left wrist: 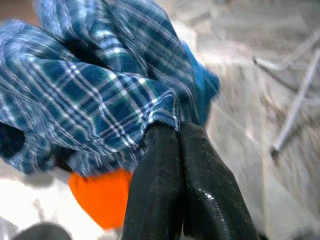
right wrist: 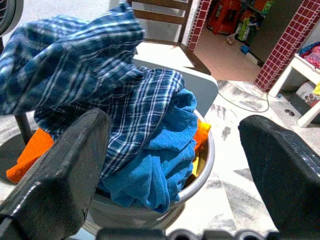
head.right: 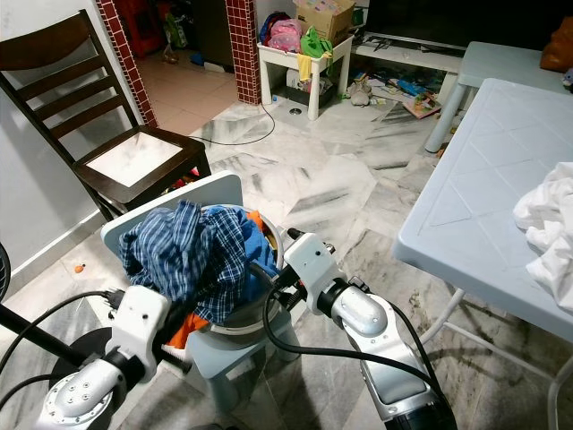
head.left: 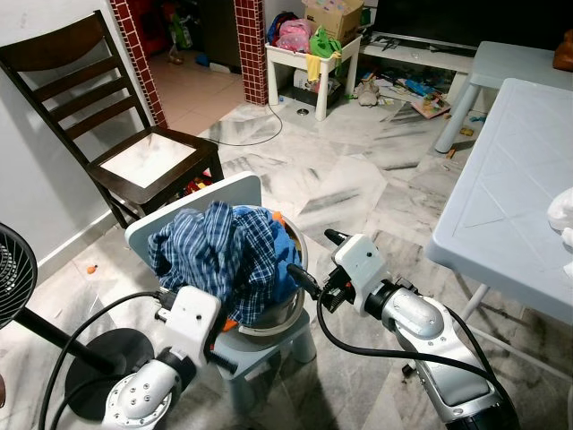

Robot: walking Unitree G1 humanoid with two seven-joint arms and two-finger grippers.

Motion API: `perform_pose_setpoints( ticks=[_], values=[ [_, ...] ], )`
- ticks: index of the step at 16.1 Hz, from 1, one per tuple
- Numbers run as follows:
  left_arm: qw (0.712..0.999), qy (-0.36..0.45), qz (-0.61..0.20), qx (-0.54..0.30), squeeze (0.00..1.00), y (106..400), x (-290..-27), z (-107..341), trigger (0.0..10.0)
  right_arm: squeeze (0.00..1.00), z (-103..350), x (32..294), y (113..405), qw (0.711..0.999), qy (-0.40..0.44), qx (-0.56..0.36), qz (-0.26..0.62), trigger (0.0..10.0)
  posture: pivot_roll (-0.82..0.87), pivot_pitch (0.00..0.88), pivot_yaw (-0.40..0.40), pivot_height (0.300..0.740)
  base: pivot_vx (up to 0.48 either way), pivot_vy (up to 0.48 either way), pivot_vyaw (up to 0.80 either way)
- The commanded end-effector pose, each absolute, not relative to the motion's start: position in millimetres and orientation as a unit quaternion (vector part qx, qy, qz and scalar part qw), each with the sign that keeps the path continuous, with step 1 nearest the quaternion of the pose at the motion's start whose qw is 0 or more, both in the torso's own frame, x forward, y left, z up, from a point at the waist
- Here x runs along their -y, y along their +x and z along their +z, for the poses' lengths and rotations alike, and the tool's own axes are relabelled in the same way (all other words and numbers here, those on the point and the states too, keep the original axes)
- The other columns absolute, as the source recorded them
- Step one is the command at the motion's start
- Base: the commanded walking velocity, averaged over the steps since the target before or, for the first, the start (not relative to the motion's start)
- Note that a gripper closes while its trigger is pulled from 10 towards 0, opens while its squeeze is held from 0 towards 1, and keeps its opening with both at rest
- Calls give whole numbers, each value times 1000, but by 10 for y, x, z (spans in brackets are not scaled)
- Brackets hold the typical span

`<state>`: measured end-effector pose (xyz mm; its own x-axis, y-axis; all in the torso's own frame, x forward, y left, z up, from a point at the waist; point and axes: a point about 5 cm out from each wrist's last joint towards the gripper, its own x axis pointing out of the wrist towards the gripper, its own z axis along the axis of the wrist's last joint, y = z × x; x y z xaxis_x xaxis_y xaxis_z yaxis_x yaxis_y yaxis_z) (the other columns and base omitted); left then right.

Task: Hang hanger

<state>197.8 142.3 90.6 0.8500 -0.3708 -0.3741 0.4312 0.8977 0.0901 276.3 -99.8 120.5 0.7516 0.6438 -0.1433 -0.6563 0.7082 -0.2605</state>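
A blue plaid shirt (head.left: pixel 215 251) lies crumpled on top of a full metal laundry basin (right wrist: pixel 202 170). It is heaped over a plain blue cloth (right wrist: pixel 160 165) and an orange cloth (left wrist: pixel 102 195), and one fold of it is pinched between closed black fingers (left wrist: pixel 165 175).

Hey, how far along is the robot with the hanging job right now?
Early stage. Done: nothing looks hung, and I see no hanger. In hand: the left gripper is shut on the blue plaid shirt piled in the laundry basin, while the right gripper sits open beside it. Left: lifting the shirt free, getting a hanger and hanging it.
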Motion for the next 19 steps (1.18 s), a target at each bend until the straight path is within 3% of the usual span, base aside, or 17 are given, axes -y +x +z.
perform_pose_setpoints(
  ticks=[1,6,7,8,9,10,11,19],
  values=[
    [953,83,-219,-191,0,1952,-1415,914,0,0,1220,956,2769,920,-153,-16,361,10000,-2,52,40,740,0,0,0],
    [941,74,-195,-267,0,1919,-1527,859,0,0,1210,978,2763,921,-156,-17,357,10000,-8,52,47,740,0,0,0],
    [944,92,-181,-259,0,1943,-1553,872,471,0,1205,978,2763,921,-156,-17,357,10000,-7,54,46,740,0,0,0],
    [947,102,-178,-249,0,1997,-1540,909,9098,0,1206,970,2764,921,-156,-17,358,10000,-6,55,45,740,0,0,0],
    [952,96,-177,-229,0,2050,-1506,971,10000,0,1209,962,2762,920,-155,-17,359,10000,-5,55,42,740,0,0,0],
    [956,96,-170,-221,608,2077,-1494,1000,10000,0,1209,957,2762,920,-155,-17,360,10000,-5,55,42,740,0,0,0],
    [960,94,-162,-209,1000,2121,-1460,1043,10000,0,1208,952,2761,919,-156,-16,362,10000,-8,55,40,740,0,0,0],
    [931,159,-239,-228,1000,2011,-1386,1084,10000,0,1210,980,2761,919,-159,-18,360,10000,-9,61,40,740,0,0,0]
  ],
)
